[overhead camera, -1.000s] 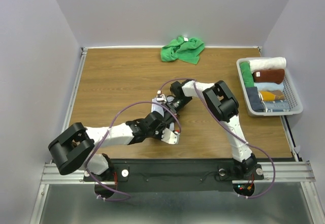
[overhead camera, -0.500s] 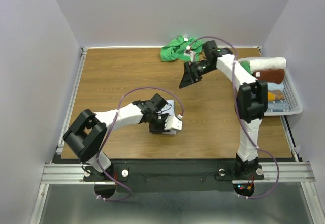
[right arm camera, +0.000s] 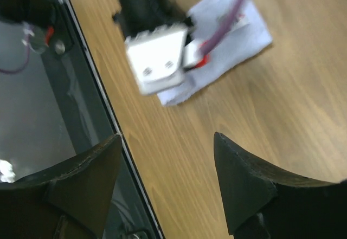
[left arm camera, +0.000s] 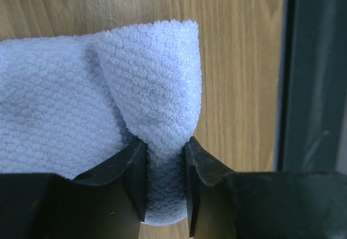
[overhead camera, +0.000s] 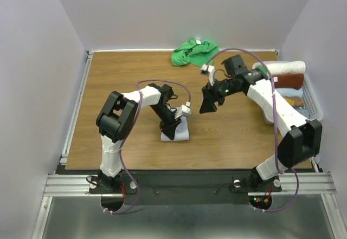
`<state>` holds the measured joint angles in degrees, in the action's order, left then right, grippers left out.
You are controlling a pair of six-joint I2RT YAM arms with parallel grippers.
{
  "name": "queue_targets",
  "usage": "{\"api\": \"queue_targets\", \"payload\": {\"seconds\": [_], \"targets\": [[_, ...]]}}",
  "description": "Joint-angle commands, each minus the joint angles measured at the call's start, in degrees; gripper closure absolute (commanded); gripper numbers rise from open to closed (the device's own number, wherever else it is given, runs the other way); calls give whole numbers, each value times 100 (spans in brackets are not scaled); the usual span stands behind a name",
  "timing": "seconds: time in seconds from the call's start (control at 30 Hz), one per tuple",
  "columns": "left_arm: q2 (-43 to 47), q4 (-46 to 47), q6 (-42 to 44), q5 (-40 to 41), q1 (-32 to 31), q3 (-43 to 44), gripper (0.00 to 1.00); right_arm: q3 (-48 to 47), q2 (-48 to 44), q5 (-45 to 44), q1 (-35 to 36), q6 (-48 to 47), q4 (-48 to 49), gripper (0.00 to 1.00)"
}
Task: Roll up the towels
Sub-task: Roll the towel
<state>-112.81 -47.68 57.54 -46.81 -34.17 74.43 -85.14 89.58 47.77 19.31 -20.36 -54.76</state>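
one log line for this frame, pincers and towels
left pincer: shut on pale towel edge | right pincer: open, empty, apart from both towels | green towel: crumpled, far side, untouched

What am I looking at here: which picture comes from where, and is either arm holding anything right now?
Two robot arms are bolted at the near edge of a wooden table. The overhead picture looks down from above and behind them; the other two come from a camera on each wrist. The left gripper is shut on a fold of the pale towel, near the table's front edge. The right gripper hangs open and empty above the table, its camera looking down at that towel. A crumpled green towel lies at the far edge, and a basket of rolled towels stands at the right.
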Motion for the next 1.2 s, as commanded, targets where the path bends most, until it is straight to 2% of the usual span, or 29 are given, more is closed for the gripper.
{"api": "queue_targets", "payload": {"seconds": [0.0,0.17,0.27,0.47,0.7,0.77,0.8,0.87,0.93,1.0,1.17], "targets": [[-767,-1067,548,-179,340,394,67,619,-422,-1118,818,-56,806,27],[-1329,-1436,653,-171,587,966,66,1254,-381,-2707,2179,-169,1774,24],[-1603,-1621,680,-259,675,1196,66,1482,-187,-3298,2638,-319,2144,23],[-1735,-1622,618,-206,701,1337,65,2211,76,-3862,3411,-916,3593,19],[-1805,-1622,627,-188,798,1381,62,2362,797,-3933,3685,-1189,4254,21],[-1823,-1622,610,-232,868,1389,62,2362,920,-3863,3685,-1233,4307,29],[-1814,-1622,601,-267,903,1407,61,2353,999,-3802,3685,-1225,4307,45],[-1753,-1604,592,-329,1035,1390,57,2406,1026,-3627,3685,-1172,4299,62],[-1665,-1560,601,-338,1115,1337,57,2450,1096,-3538,3685,-1084,4290,66],[-1446,-1420,548,-338,1202,1214,53,2494,1158,-3406,3676,-1102,4211,74],[-788,-1174,469,-417,1439,951,33,2319,1246,-2626,3562,-1102,3694,98]]}}
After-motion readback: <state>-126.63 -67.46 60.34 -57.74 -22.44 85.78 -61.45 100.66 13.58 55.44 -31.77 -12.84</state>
